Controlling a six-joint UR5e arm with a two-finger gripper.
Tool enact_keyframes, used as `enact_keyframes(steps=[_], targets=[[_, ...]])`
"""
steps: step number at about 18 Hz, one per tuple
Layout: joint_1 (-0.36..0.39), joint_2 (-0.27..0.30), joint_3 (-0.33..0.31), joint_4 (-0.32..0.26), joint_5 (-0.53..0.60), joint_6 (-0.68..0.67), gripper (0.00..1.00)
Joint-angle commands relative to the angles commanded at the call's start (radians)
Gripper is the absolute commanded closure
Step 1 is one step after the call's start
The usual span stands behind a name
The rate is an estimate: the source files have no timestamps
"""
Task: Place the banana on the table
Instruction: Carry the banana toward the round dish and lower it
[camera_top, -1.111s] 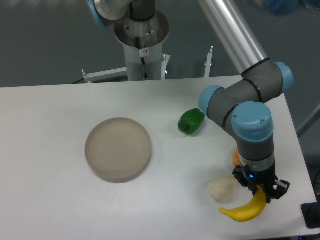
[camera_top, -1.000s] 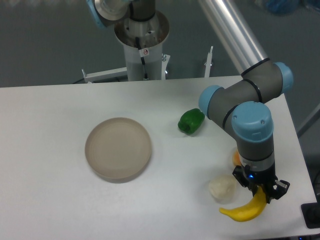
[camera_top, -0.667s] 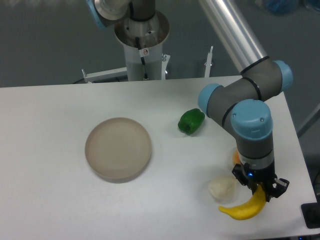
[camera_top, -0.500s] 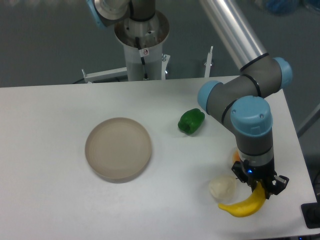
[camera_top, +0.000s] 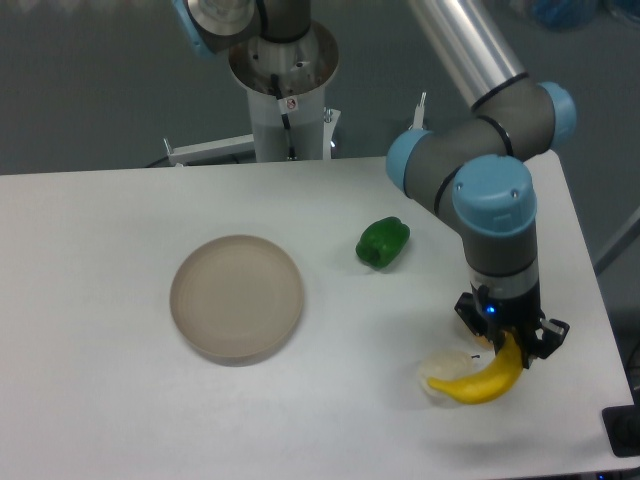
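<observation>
The bright yellow banana (camera_top: 478, 383) hangs curved from my gripper (camera_top: 511, 349), which is shut on its right end. The banana looks lifted a little above the white table (camera_top: 110, 400) at the front right. Its left part lies in front of a whitish lumpy ball (camera_top: 441, 362), which it partly hides. The gripper points down at a slant, near the table's right front corner.
A round tan plate (camera_top: 237, 297) sits left of centre. A green pepper (camera_top: 383, 242) lies behind and to the left of the gripper. The robot's base column (camera_top: 285, 90) stands at the back edge. The table's right edge is close to the gripper.
The arm has moved up and slightly left with the banana in its grip. The banana has risen higher and now overlaps the whitish ball. The orange fruit still partly shows.
</observation>
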Motion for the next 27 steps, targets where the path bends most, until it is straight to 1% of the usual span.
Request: enact_keyframes(steps=[3, 4, 7, 9, 10, 12, 14, 19, 21, 25, 27], targets=[[0.0, 0.052, -0.086, 0.003, -0.006, 0.02, 0.63], [-0.002, 0.063, -0.103, 0.003, -0.005, 0.02, 0.63], [-0.014, 0.075, -0.151, 0.005, -0.008, 0.016, 0.63], [-0.043, 0.079, -0.16, 0.003, -0.003, -0.038, 0.63], [-0.063, 0.077, -0.163, 0.003, -0.003, -0.117, 0.63], [-0.095, 0.048, -0.16, 0.005, -0.008, -0.243, 0.63], [-0.121, 0.02, -0.142, 0.008, -0.009, -0.341, 0.63], [-0.175, -0.043, -0.115, 0.015, -0.017, -0.509, 0.63], [-0.192, -0.064, -0.105, 0.017, -0.017, -0.535, 0.63], [-0.216, -0.104, -0.111, 0.026, -0.012, -0.508, 0.62], [-0.224, -0.113, -0.111, 0.026, -0.009, -0.506, 0.62]])
